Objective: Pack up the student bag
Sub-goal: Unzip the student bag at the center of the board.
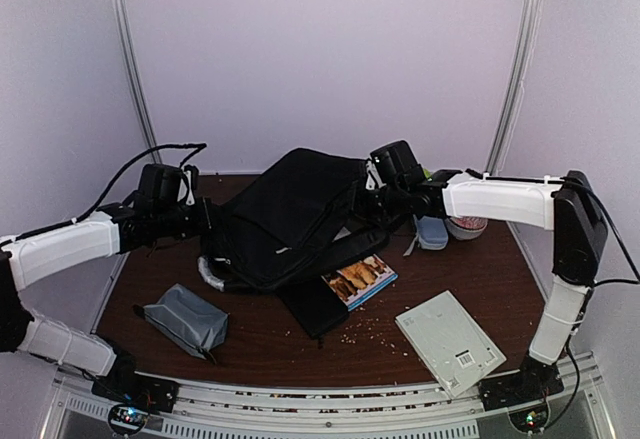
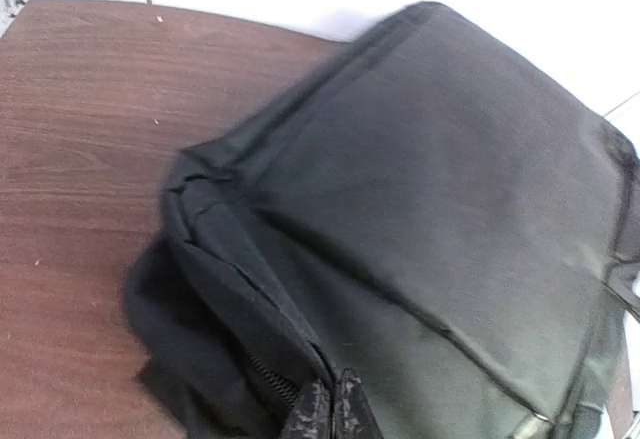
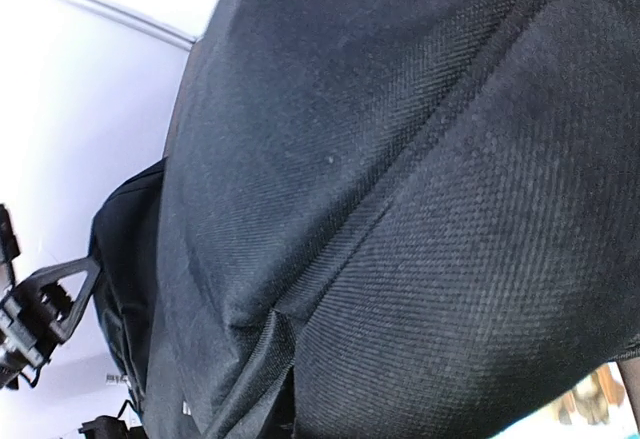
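Observation:
The student bag (image 1: 290, 214) is a large black fabric bag lying in the middle of the brown table (image 1: 500, 269), with its top bunched up between both arms. My left gripper (image 1: 207, 221) is at the bag's left edge. In the left wrist view its fingertips (image 2: 322, 409) are pressed together on a fold of the bag (image 2: 440, 189) beside a zip. My right gripper (image 1: 372, 199) is at the bag's right edge. Black weave of the bag (image 3: 400, 179) fills the right wrist view and hides the fingers; a fold gathers at the bottom middle.
A grey zip pouch (image 1: 185, 317) lies front left and a flat black case (image 1: 312, 304) sits under the bag's front edge beside a picture booklet (image 1: 362, 279). A pale flat box (image 1: 448, 339) lies front right. A small blue case (image 1: 431, 231) and a round tub (image 1: 466, 226) sit at the back right.

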